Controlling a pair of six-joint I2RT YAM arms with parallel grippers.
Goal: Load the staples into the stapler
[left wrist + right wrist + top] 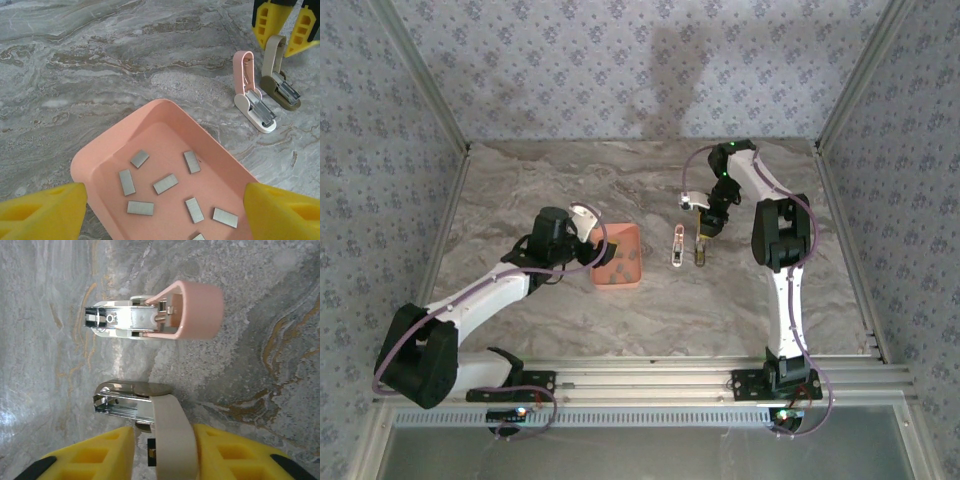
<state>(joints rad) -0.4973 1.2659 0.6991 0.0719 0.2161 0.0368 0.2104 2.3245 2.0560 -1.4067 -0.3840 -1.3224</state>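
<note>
1. The left gripper [588,243] sits left of centre in the top view, at the left edge of the tray. In its wrist view [164,212] the yellow fingers [45,212] lie in the bottom corners. They are spread wide over the tray's near end and hold nothing.
2. The salmon tray [632,235] lies flat on the marbled table [520,190], just left of centre. Eight grey staples [165,183] are scattered loose on its floor.
3. The stapler [677,247], pink and white, lies at centre just right of the tray, apart from it and from both grippers. It is hinged open, with its pink top raised and its metal channel bared [250,90] [160,315].
4. A beige stapler [701,252] lies just beside it on the right, also hinged open [280,85] [135,400].
5. The right gripper [704,236] hangs over the beige stapler. Its jaws stand a little apart around the raised beige top [165,435] [277,47]. A dark gap shows at one finger.
</note>
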